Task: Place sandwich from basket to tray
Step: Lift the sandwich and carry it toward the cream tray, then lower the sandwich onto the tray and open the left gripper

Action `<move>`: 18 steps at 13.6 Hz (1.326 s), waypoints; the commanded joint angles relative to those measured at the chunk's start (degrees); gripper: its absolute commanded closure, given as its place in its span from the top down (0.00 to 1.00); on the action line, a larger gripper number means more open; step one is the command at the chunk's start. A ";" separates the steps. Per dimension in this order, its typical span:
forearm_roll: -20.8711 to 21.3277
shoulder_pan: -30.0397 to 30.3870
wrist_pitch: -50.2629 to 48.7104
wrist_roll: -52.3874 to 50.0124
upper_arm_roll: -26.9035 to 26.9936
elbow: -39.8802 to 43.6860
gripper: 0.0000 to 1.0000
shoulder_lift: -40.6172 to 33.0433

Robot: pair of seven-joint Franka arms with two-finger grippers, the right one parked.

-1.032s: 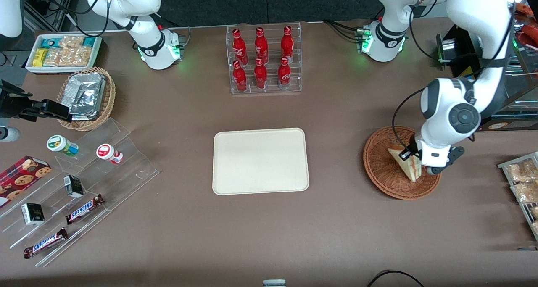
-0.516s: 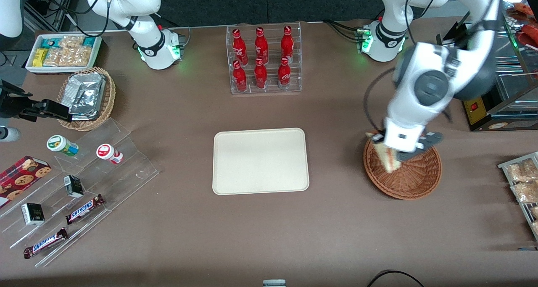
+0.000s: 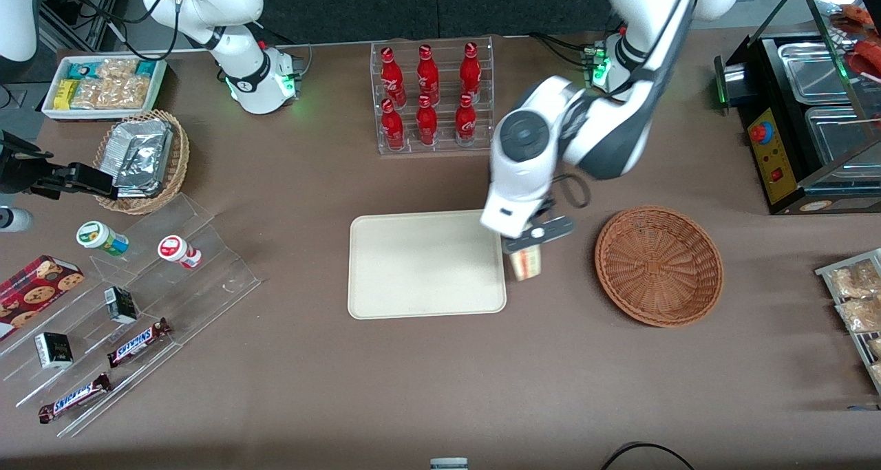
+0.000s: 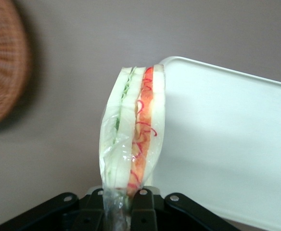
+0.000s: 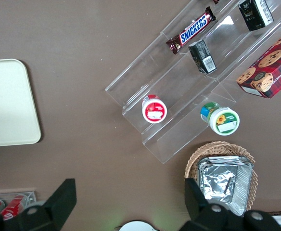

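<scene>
My left gripper [image 3: 524, 253] is shut on the sandwich [image 3: 526, 263], a wrapped wedge of white bread with orange-red and green filling [image 4: 133, 130]. It hangs in the air between the cream tray [image 3: 413, 277] and the round reddish-brown basket [image 3: 659, 265], just off the tray's edge at the working arm's end. In the left wrist view the fingers [image 4: 143, 208] pinch the sandwich's lower end, with the tray [image 4: 236, 144] beside it and the basket [image 4: 3, 62] off to the side. Nothing lies in the basket or on the tray.
A clear rack of red bottles [image 3: 432, 98] stands farther from the front camera than the tray. Toward the parked arm's end are a tan basket of foil packets [image 3: 143, 157], a stepped acrylic display with snacks [image 3: 131, 318] and a white snack box [image 3: 103, 86]. Packets on a rack [image 3: 857, 305] lie at the working arm's end.
The gripper lifted the sandwich out of the basket and carried it toward the tray. The basket now lies empty.
</scene>
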 commanded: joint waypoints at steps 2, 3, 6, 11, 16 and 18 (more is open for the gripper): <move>0.35 -6.88 6.24 -4.06 1.05 5.12 0.00 8.42; 0.26 -7.85 8.17 -4.15 1.05 5.12 0.00 9.57; 0.35 -9.52 12.75 -4.06 1.05 5.21 0.00 11.95; 2.72 -9.97 17.40 -4.15 0.97 5.12 0.00 14.94; 1.85 -9.88 17.42 -4.59 0.97 5.12 1.00 14.60; 1.85 -9.53 15.50 -8.09 1.05 5.91 1.00 12.41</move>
